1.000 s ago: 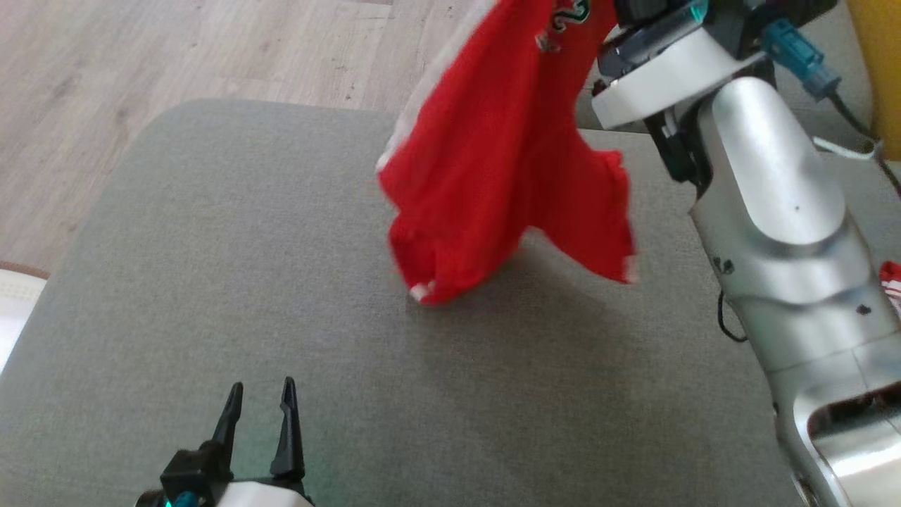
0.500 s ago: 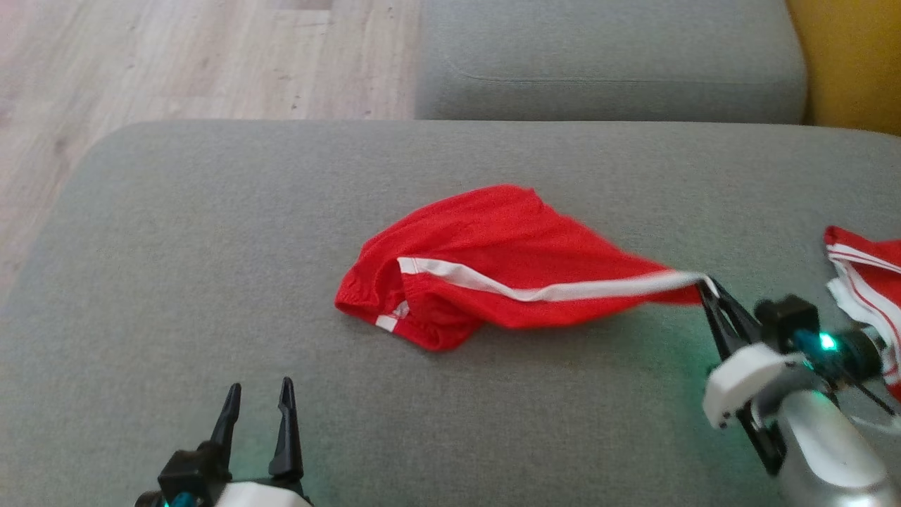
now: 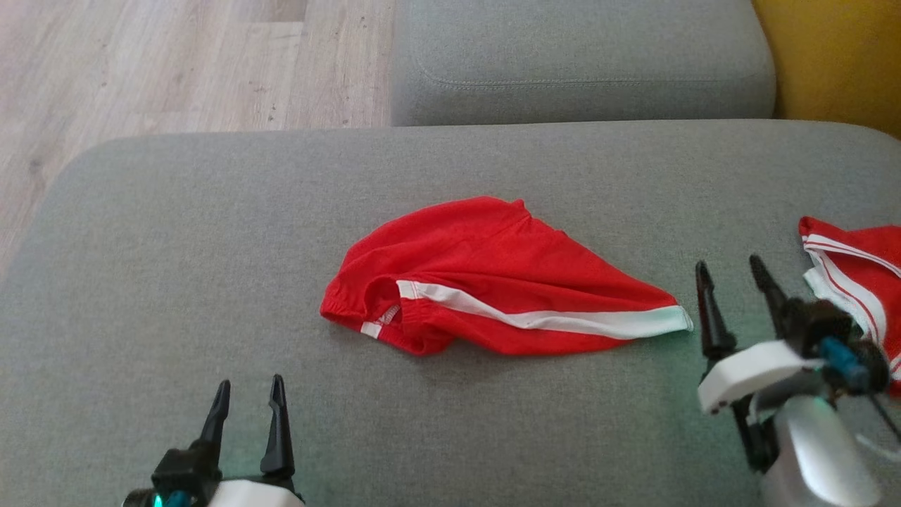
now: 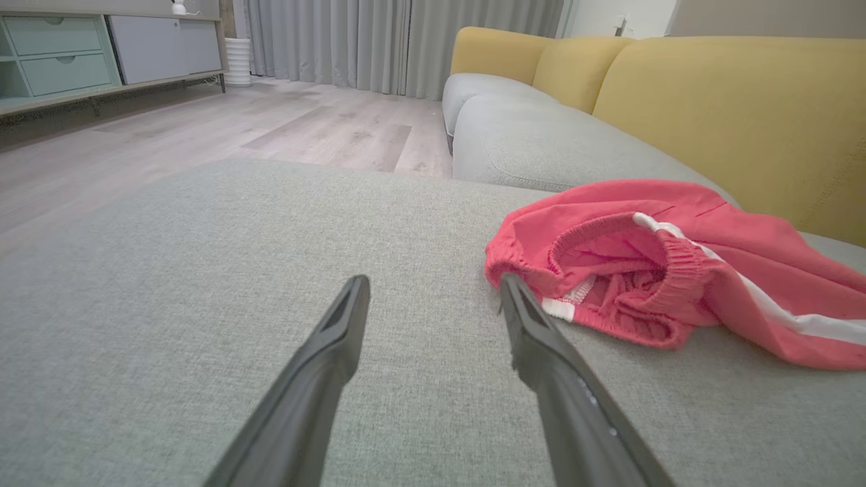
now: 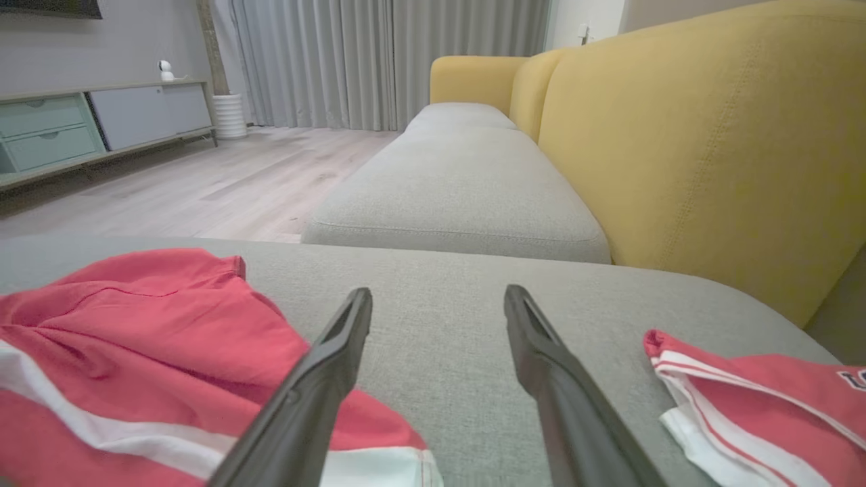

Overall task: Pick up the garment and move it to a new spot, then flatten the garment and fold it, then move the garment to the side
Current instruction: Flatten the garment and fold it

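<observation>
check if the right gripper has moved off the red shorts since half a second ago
Yes. The right gripper has opened and drawn slightly right, off the striped end of the red shorts that it pinched, toward the second red garment.

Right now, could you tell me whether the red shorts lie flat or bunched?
Bunched: the red shorts lie crumpled on the grey cushion, waistband gaping and fabric creased.

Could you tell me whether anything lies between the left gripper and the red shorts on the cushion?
Nothing visible does. Only bare grey cushion lies between the open left gripper and the waistband end of the shorts. The second red garment sits off beyond the right gripper, out of that path.
</observation>
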Controlling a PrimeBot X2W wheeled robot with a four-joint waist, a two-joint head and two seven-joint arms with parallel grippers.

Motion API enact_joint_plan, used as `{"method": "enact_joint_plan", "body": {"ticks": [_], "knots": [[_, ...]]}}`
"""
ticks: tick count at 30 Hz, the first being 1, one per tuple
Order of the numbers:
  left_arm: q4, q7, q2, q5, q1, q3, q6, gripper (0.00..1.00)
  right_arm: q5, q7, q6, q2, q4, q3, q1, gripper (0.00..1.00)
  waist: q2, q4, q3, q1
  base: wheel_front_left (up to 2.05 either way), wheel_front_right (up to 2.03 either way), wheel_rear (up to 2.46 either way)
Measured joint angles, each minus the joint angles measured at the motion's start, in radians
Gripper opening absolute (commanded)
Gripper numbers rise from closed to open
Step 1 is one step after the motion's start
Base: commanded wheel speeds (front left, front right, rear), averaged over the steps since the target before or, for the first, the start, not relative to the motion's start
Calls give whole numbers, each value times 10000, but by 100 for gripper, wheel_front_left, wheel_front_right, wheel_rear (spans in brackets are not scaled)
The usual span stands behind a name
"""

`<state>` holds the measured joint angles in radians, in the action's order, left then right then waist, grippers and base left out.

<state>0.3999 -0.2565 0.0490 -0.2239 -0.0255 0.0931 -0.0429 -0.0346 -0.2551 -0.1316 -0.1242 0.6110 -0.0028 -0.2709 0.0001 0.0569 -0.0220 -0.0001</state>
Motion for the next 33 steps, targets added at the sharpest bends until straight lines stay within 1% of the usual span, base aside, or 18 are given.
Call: {"method": "enact_joint_plan", "body": {"ticks": [3, 7, 18, 21, 22, 26, 30, 33], "knots": [[-38, 0, 0, 194, 1, -12, 35, 100, 6, 0, 0, 297, -238, -75, 420, 100, 0, 15, -35, 0, 0, 0, 0], [-40, 0, 0, 314, -1, -21, 77, 100, -19, 0, 0, 562, -224, -190, 821, 100, 0, 33, -122, 0, 0, 0, 0], [-29, 0, 0, 403, -12, -13, 75, 100, -94, 0, 0, 727, -58, -144, 1029, 100, 0, 20, -134, 0, 0, 0, 0], [-29, 0, 2, 399, -6, 79, -29, 100, -98, 0, 0, 732, -52, -63, 1020, 100, 0, 1, -77, 0, 0, 0, 0], [-31, 0, 2, 309, 40, 290, -217, 100, -165, 0, 0, 734, -46, 0, 1018, 100, 0, -14, -12, 0, 0, 0, 0], [351, 0, 6, -458, 638, 1099, -583, 100, -303, 0, 0, 736, -8, 174, 1011, 100, 0, -46, 133, 1, 0, 0, 0], [849, 0, -2, -1275, 1708, 2226, -800, 100, -351, 0, 0, 742, 46, 295, 1000, 100, 0, -102, 285, 1, 0, 0, 0], [1321, 0, -13, -2107, 2373, 2834, -819, 100, -359, 0, 0, 742, 75, 341, 993, 100, 0, -178, 402, 1, 0, 0, 0]]}}
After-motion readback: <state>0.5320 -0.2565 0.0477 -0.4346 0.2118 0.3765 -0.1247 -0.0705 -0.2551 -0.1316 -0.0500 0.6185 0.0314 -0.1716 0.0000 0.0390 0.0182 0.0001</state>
